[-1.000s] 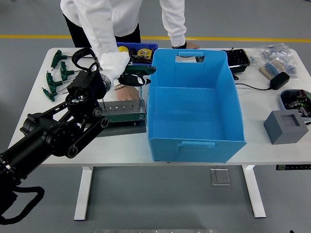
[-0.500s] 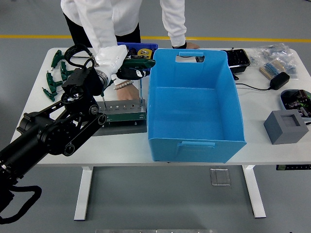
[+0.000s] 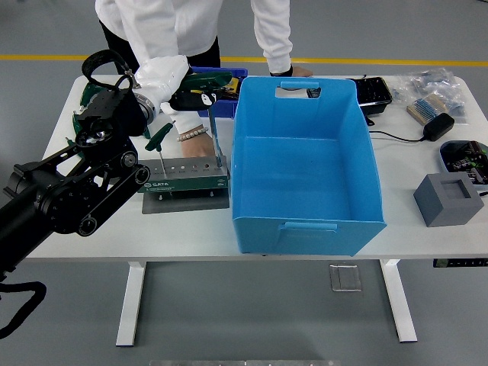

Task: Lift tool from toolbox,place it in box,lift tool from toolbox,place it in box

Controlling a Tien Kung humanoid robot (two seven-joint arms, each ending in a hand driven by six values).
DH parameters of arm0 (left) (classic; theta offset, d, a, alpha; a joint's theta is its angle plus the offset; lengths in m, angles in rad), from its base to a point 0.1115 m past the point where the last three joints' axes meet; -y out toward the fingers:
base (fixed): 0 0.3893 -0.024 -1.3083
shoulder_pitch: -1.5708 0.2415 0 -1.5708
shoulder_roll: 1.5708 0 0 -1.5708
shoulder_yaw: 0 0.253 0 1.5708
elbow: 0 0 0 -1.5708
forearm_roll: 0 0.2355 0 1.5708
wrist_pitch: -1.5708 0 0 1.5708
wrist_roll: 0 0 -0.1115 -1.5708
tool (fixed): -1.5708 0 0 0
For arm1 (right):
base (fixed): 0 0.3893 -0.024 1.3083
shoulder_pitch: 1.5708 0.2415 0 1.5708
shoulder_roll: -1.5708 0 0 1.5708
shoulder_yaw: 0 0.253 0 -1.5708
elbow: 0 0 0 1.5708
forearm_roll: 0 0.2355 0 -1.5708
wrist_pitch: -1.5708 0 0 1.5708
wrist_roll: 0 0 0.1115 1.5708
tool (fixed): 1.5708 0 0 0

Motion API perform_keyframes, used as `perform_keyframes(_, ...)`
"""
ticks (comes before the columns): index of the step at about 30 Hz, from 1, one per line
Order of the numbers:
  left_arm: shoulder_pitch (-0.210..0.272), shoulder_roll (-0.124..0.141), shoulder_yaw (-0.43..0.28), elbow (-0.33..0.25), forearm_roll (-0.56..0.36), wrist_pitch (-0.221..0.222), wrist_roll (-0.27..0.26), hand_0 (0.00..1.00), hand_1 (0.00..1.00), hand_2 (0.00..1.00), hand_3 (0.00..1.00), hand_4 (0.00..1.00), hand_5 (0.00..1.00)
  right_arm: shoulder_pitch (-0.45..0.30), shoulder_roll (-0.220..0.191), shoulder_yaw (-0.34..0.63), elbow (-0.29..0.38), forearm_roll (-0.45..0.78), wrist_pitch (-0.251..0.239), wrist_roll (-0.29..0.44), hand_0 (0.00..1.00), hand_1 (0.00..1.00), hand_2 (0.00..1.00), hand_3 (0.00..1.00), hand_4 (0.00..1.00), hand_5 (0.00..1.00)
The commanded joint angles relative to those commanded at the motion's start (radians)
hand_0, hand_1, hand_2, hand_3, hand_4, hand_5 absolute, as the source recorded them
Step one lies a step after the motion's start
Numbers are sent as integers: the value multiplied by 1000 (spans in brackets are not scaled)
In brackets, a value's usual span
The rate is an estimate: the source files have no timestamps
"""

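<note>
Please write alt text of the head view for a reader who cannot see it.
The robot's left hand, in a white glove, holds a green-handled tool above the green tool holder, left of an empty blue box on a white table. A person in white leans on the far side.

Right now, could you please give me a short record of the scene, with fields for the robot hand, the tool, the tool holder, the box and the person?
left robot hand: white-gloved, raised over the tool holder, shut on the T-handle tool
T-handle tool: green handle, shaft pointing down, tip close above the holder
tool holder: green rack with a row of holes, one T-handle wrench standing in it
blue box: open, nothing visible inside, right of the holder
person: far side of the table, one hand behind the holder
right arm: not in view
</note>
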Motion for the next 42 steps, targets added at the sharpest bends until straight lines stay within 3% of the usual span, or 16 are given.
perform_keyframes(6,-35,46,8,-63,-3,-39,9,57,2,2,64,745,589,1,0,5,0,0,1,2,689,697,803,833,998,997)
perform_keyframes(13,-64,80,-2,-125,-13,-49,17,51,2,2,64,732,568,2,-1,10,0,-4,1,3,687,697,802,832,998,994)
perform_keyframes(22,-101,103,-18,-195,-20,-68,33,50,2,2,64,722,554,1,-2,12,0,-9,2,3,686,696,802,831,998,993)
perform_keyframes(29,-136,71,29,-250,-63,-54,42,50,2,2,64,713,543,-1,-2,13,0,-13,1,1,687,695,802,831,998,993)
perform_keyframes(36,-193,16,202,-213,-178,-40,44,50,2,2,65,706,535,1,-6,3,0,-10,1,-1,687,694,801,832,998,993)
perform_keyframes(42,-230,-41,332,-164,-224,-19,24,50,2,2,65,705,535,5,-11,-2,0,-11,2,2,686,694,800,832,998,992)
